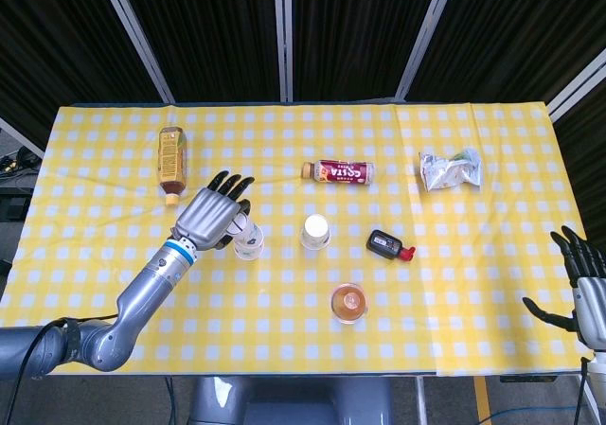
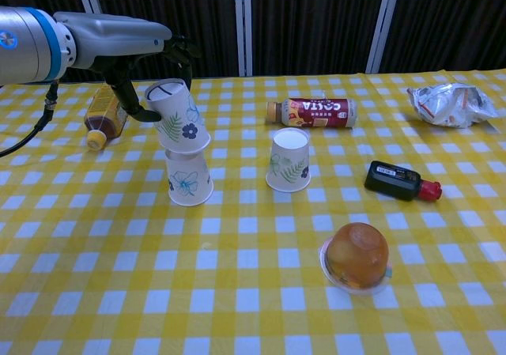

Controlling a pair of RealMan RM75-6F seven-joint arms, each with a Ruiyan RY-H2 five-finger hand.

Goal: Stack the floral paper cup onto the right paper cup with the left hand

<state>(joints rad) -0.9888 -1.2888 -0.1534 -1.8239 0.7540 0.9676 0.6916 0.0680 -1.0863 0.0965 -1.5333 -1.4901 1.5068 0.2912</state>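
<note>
The desk is covered in a yellow-and-white checked cloth. The left hand grips the floral paper cup, which is upside down and tilted, in the air directly above a second upturned blue-flower cup standing on the cloth; the two look touching or nearly so, though from the head view the left hand hides where they meet. To their right, apart from them, stands the right paper cup, also upside down, with a green leaf print. The right hand shows only at the desk's right edge in the head view, fingers spread and holding nothing.

A crumpled silver bag lies at the far right. A Costa drink bottle lies on its side behind the cups, and a bottle of brown tea lies on the far left. A domed clear tub holding something orange-brown sits near the front. A small dark bottle with a red cap lies right of the leaf cup.
</note>
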